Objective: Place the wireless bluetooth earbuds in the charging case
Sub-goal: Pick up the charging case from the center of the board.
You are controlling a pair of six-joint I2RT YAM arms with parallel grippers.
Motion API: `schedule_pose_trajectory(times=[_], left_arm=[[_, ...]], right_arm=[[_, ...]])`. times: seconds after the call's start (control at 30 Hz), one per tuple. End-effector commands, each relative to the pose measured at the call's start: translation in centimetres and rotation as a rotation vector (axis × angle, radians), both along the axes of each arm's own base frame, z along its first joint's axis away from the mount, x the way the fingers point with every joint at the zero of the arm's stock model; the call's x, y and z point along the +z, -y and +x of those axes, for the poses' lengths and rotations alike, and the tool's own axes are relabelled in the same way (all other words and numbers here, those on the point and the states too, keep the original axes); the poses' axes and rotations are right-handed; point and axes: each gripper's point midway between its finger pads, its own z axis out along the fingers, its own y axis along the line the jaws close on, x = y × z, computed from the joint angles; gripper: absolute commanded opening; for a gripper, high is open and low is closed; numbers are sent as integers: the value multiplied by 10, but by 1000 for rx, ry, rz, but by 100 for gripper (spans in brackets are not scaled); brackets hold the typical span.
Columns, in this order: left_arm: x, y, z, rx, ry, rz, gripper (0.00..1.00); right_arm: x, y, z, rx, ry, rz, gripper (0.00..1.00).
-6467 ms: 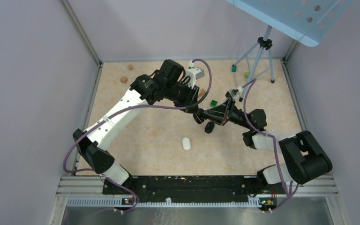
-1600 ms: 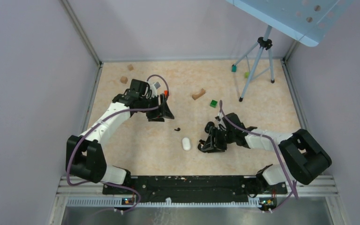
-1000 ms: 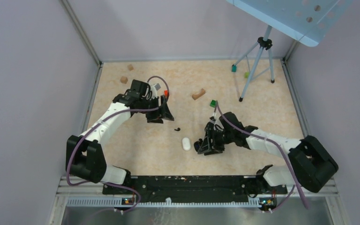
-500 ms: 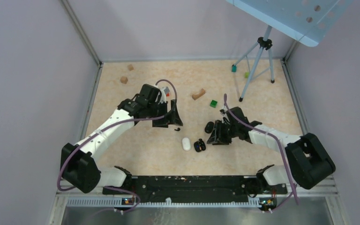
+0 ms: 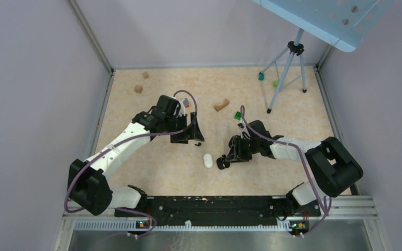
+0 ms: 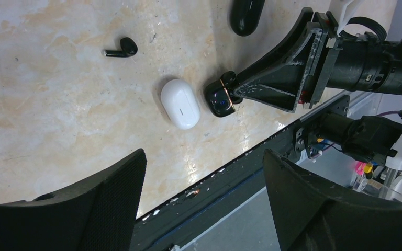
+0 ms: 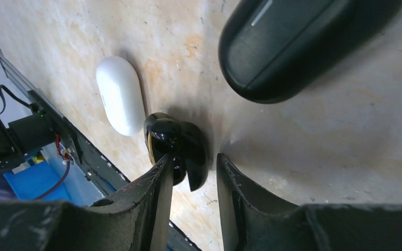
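Right now I am watching the black earbud lying loose on the table, stem flat, well short of any case. In the top view it is sitting just at the tip of the left gripper. That gripper is hanging above the surface with its fingers spread wide and nothing between them.

Nearer the arm bases, the glossy black case with its gold rim is resting on the table. The right gripper is reaching down to it with its fingers drawn close, leaving a narrow gap. The tips are meeting the case's edge, but I cannot tell whether they are actually pinching it.

Crowding that spot, the white case is lying closed just beside the glossy case, on the left arm's side, between it and the earbud's side of the table. A black oval pod is lying just beside the right gripper, on the far side.

Farther out, a brown arch block and a green block are sitting behind the right arm. Two small brown blocks are lying toward the far left corner, and a tripod is standing at the far right.
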Motion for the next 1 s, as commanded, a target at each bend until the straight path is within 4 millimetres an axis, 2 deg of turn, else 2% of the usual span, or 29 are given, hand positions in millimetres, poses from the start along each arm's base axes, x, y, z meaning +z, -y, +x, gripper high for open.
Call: schedule_pose_trajectory(times=[0.0,0.3,0.47,0.77,0.97], left_arm=[[4,8,8,-10,31,-36,86],[3,10,13,-23,25,-23,86],[-5,10,11,-21,10,-21,85],[-16,10,7,-22,-32,-14,86],[-12,12,9,-14,-22,-32,86]], right_arm=[[6,-14,6,22,43,60,34],[-9,-13,2,44,14,34,25],[-11,-12,0,55,12,25,22],[-4,-11,1,52,30,21,10],[5,-12,4,43,50,21,0]])
